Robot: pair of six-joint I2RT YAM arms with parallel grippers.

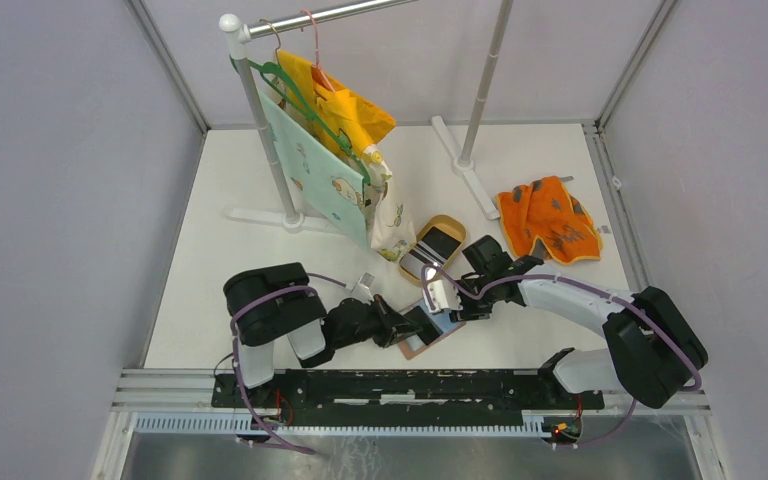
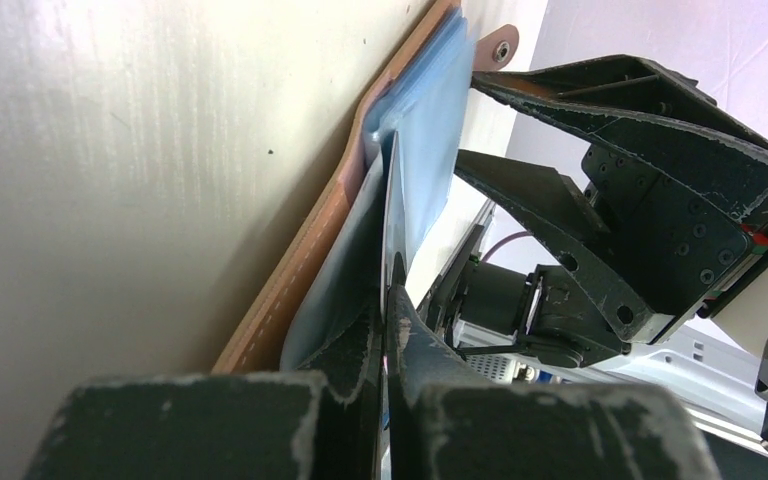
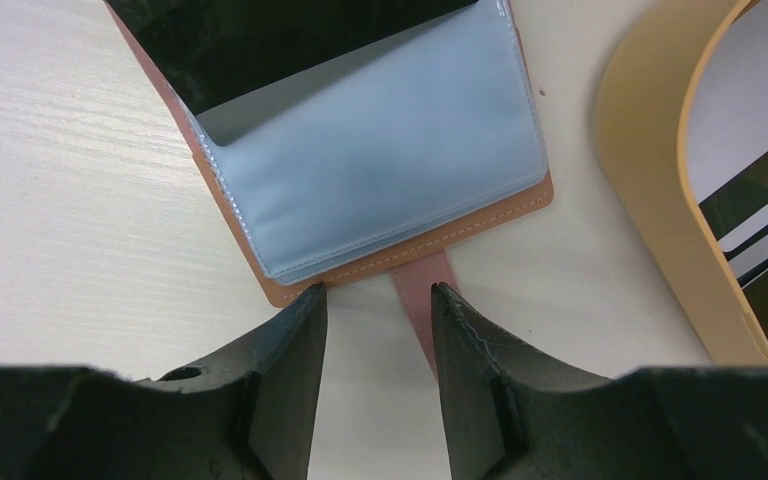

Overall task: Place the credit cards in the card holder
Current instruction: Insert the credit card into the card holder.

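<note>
An orange cloth [image 1: 548, 220] lies right of a tan dish [image 3: 645, 150]; garments [image 1: 330, 170] hang from a rack [image 1: 260, 130].

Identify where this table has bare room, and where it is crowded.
Free: the table's left strip between wall and left rack foot; the far-right corner behind the orange cloth. Crowded: front centre, where left claw and right claw meet over the card holder beside the tan dish.

The left arm [image 1: 270, 310] and right arm [image 1: 600, 305] pair bulky black joint housings with white link shells, and thin purple cables [image 1: 580, 288] loop along them. The right gripper [image 3: 377, 292] has black wedge-shaped fingers [image 3: 280, 370] with edges scuffed pale grey.
</note>
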